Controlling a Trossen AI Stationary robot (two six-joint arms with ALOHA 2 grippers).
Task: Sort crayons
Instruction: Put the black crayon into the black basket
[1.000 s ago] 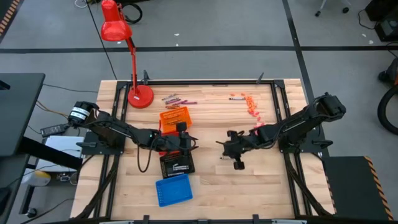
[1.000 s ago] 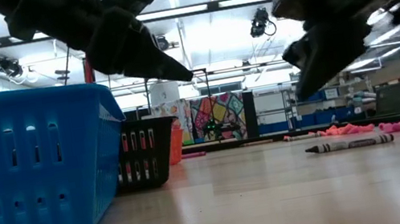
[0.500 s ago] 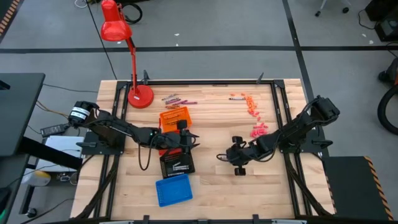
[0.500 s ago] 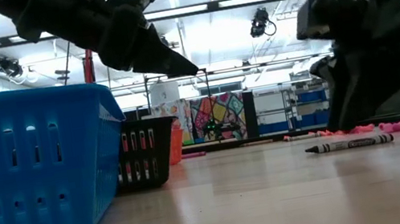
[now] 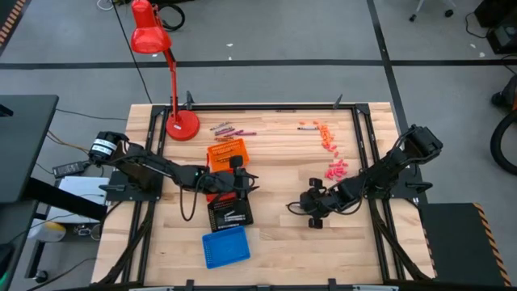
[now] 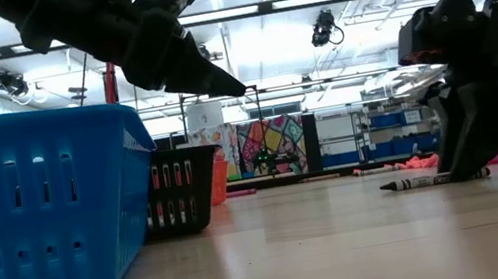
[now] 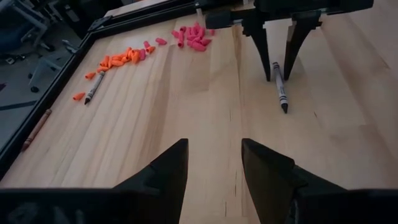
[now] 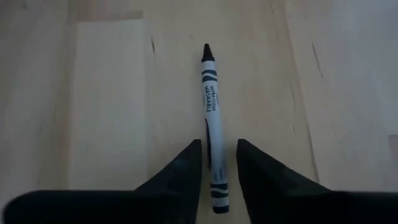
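The blue tray lies nearest the table's front edge, left of centre. Just behind it sits the black tray, and behind that the orange tray.

The left gripper hangs above the table just right of the black tray, its fingers spread apart with nothing between them.

At about the same depth, right of centre, the right gripper reaches down to the tabletop over a grey crayon with a black tip. That crayon lies flat on the bare wood. The fingers stand open, one on each side of the crayon's rear end, close beside it but not clamping it. In the low view the fingertips come down right at the crayon, at the table surface.

Farther back on the right side lies a small heap of pink pieces, and beyond it a scatter of orange pieces running toward the back edge. A second dark crayon lies just left of the orange scatter's far end.

On the left side at the back, a few maroon crayons lie between the orange tray and the back edge. Beside them stands a red lamp, its base near the back left corner.
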